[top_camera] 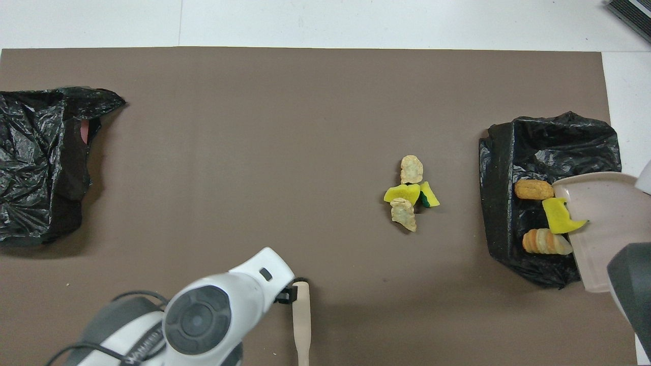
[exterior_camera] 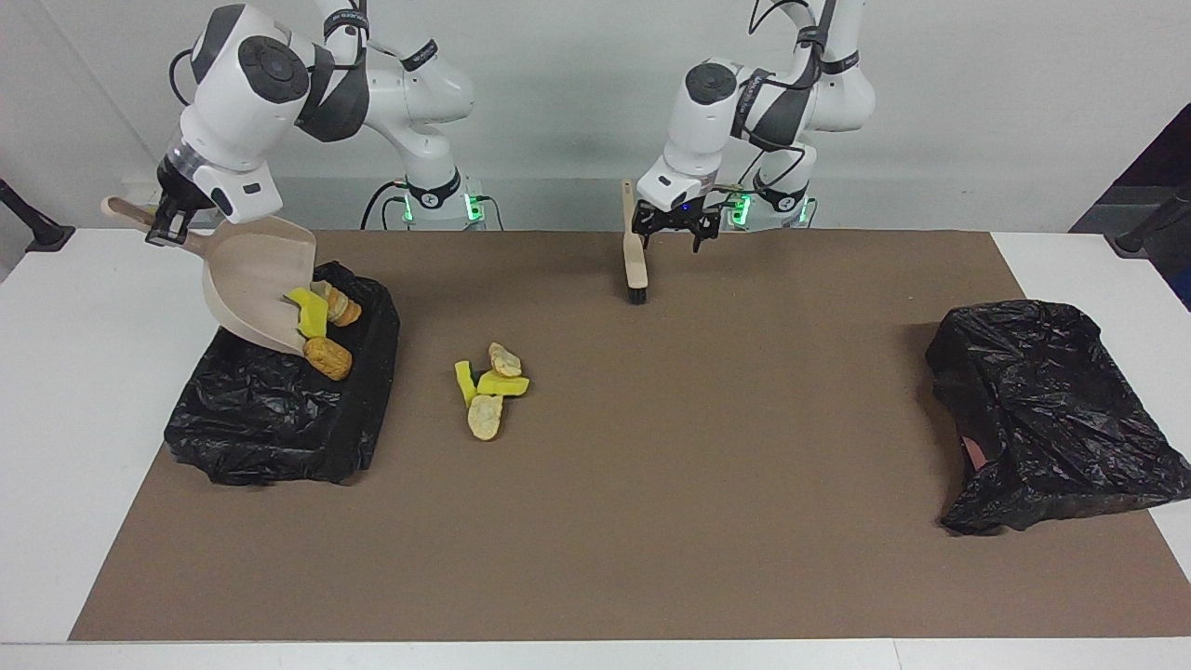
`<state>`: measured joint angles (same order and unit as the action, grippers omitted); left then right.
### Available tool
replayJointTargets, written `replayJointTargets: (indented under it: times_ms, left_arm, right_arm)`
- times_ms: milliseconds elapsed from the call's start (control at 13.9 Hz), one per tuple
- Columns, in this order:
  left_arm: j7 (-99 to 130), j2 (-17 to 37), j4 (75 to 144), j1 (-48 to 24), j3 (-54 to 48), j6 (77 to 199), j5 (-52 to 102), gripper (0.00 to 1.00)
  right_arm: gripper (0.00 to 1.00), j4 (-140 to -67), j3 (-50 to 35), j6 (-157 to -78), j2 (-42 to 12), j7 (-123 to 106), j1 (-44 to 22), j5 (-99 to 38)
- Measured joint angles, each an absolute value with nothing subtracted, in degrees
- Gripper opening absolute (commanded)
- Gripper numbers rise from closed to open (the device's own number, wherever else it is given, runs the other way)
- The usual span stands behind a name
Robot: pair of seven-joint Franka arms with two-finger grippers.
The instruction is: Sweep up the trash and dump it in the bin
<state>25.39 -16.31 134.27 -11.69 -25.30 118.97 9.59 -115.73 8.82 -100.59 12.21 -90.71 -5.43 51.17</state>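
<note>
- The trash (exterior_camera: pixel 490 386) is lying in two lots: four scraps in a tight cluster on the brown mat mid-desk, yellow sponge chunks and pale bread-like lumps touching one another; three more sliding off the lip of the dustpan (exterior_camera: pixel 256 279) into the black-lined bin (exterior_camera: pixel 279 423) at the right arm's end of the desk.
- Handling, as a judgement: scraps are looking light and soft, sponge springy, bread lumps crumbly and prone to rolling. Not for pinching; better pushed by bristles onto the pan.
- Right gripper (exterior_camera: pixel 167 223) is clamping the dustpan's handle, pan tilting steeply over the bin.
- Brush (exterior_camera: pixel 636 256) is standing bristles-down on the mat close to the robots, its handle tipping back.
- Left gripper (exterior_camera: pixel 677 228) is hanging just beside the brush handle, fingers spread wide, holding nothing.
- Grip point for the brush, I reckon: mid-handle, well above the bristles.
- A second black bag (exterior_camera: pixel 1047 414) is sitting at the left arm's end, well apart.
</note>
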Motion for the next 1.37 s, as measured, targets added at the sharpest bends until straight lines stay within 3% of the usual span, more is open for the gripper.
replayJointTargets:
  times_ms: [433,794,1082,1371]
  left_arm:
    - [9.5,-5.9,110.8,-12.5,-6.1,108.2,1.4,1.00]
    - [2.3,-4.5,95.4,-12.9,0.6,97.3,1.2,1.00]
    - [-1.3,-4.5,88.1,-13.0,3.9,88.5,1.2,1.00]
    - [-4.7,-4.5,86.9,-13.0,4.7,86.2,0.5,1.00]
  right_arm:
    - [0.00,-112.3,8.2,-96.5,12.4,-92.3,-5.4,52.1]
    - [0.00,-110.8,4.7,-91.9,12.4,-88.1,-5.5,49.6]
    - [0.00,-110.4,-1.3,-84.8,12.5,-70.3,-5.7,36.5]
    - [0.00,-110.2,-6.7,-83.3,13.1,-44.8,-5.7,21.4]
